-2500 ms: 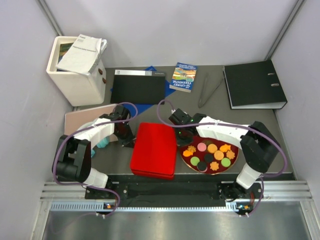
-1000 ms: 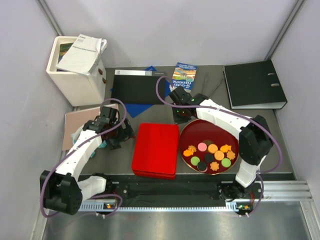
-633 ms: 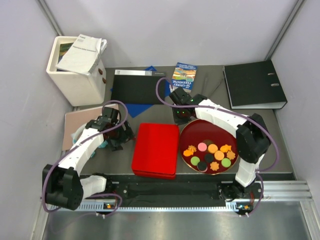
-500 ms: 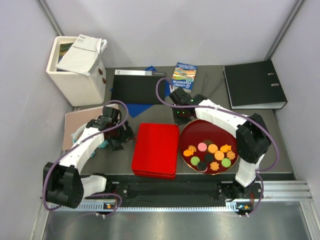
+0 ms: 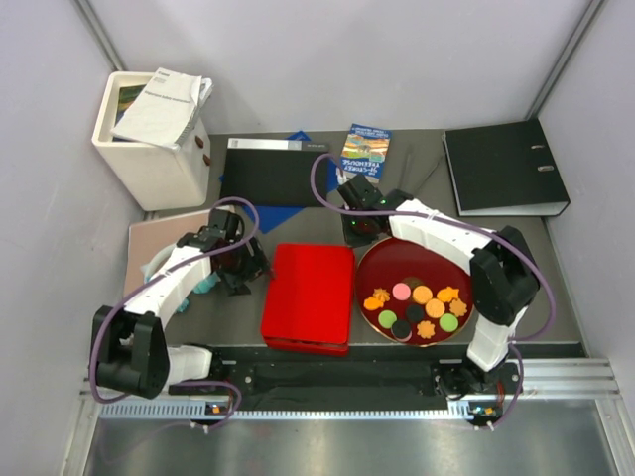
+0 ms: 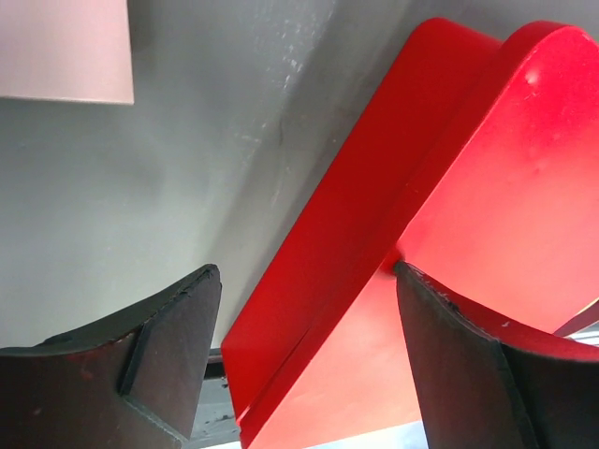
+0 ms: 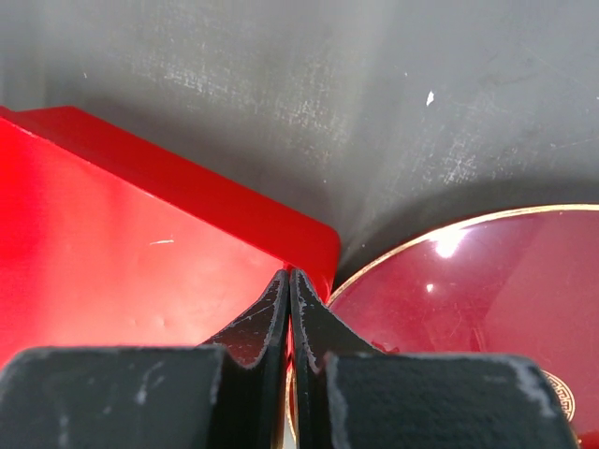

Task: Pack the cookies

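The cookies point(image 5: 417, 309), round discs in black, green, orange and pink plus orange flower shapes, lie on the near half of a dark red plate point(image 5: 412, 260). A shut red box point(image 5: 308, 296) sits just left of the plate. My left gripper point(image 5: 248, 270) is at the box's left edge. In the left wrist view it point(image 6: 304, 313) is open and straddles that edge point(image 6: 318, 281), with one finger over the lid and the other over the table. My right gripper point(image 5: 354, 236) is shut on nothing. Its tips point(image 7: 289, 277) rest at the box's far right corner point(image 7: 314, 245), beside the plate's rim point(image 7: 402, 251).
A white bin point(image 5: 149, 149) with papers stands at the far left. A black folder point(image 5: 273, 171), a blue book point(image 5: 364, 151), metal tongs point(image 5: 412, 183) and a black binder point(image 5: 504, 167) lie along the back. A pinkish board point(image 5: 159, 238) lies under the left arm.
My left gripper has moved right up to the box's left edge and its jaws have opened wide. My right gripper pulled back earlier to the box's far right corner and has stayed shut.
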